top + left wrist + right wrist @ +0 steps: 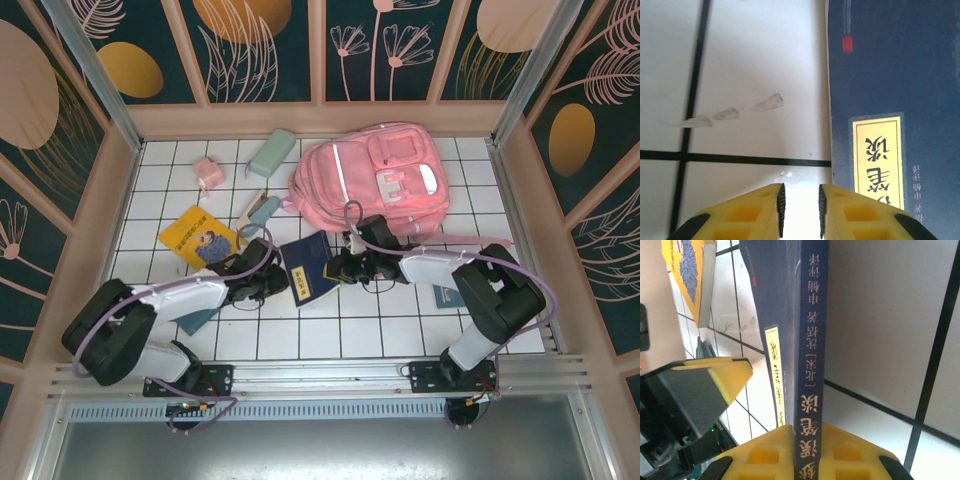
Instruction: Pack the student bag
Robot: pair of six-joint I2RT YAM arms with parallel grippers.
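While the right gripper point(810, 429) clamps the blue book point(812, 340) and the left gripper point(800, 202) gapes empty, the student bag point(380, 180) looks floppy, best seized by its rim.

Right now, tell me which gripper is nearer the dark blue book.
Right. The right gripper clamps the dark blue book by its spine; the left gripper sits beside its edge.

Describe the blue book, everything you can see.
The book is thin, closed, dark navy, with gold Chinese lettering down the spine and a yellow title label on its cover. It sits on the white tiles near the bag, spine clamped in the right jaws, apparently tipped up there. The left jaws stand open by its other edge.
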